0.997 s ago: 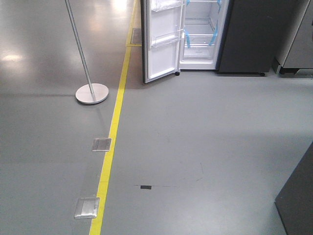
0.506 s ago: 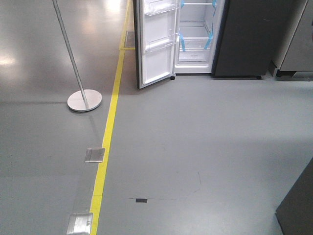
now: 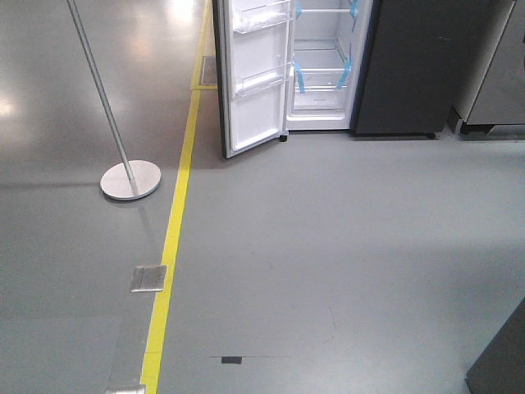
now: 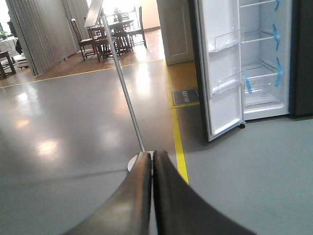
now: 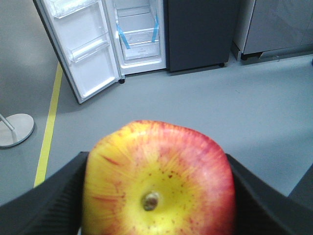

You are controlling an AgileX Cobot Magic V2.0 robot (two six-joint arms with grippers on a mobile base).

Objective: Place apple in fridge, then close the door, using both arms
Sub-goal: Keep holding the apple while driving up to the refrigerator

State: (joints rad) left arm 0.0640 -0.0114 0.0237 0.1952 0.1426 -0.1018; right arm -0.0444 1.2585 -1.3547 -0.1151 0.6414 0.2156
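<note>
A red and yellow apple (image 5: 159, 178) fills the bottom of the right wrist view, stem end toward the camera, with my right gripper (image 5: 157, 188) shut on it and a black finger pressing each side. Ahead across the floor stands the dark grey fridge (image 3: 398, 66) with its white interior and blue-taped shelves (image 3: 320, 70) exposed. Its door (image 3: 253, 78) is swung wide open to the left, clear bins on its white inner face. In the left wrist view my left gripper (image 4: 152, 157) is shut on nothing, fingers pressed together, and the open fridge (image 4: 264, 58) shows at the upper right.
A metal pole on a round base (image 3: 130, 179) stands left of a yellow floor line (image 3: 172, 238). Metal floor plates (image 3: 148, 277) lie on that line. A grey cabinet (image 3: 492, 74) sits right of the fridge. A dark object's corner (image 3: 502, 361) intrudes at bottom right.
The fridge, pole and floor line have shifted left and down in the front view, and the fridge looks slightly larger, as the base rolls toward it.
</note>
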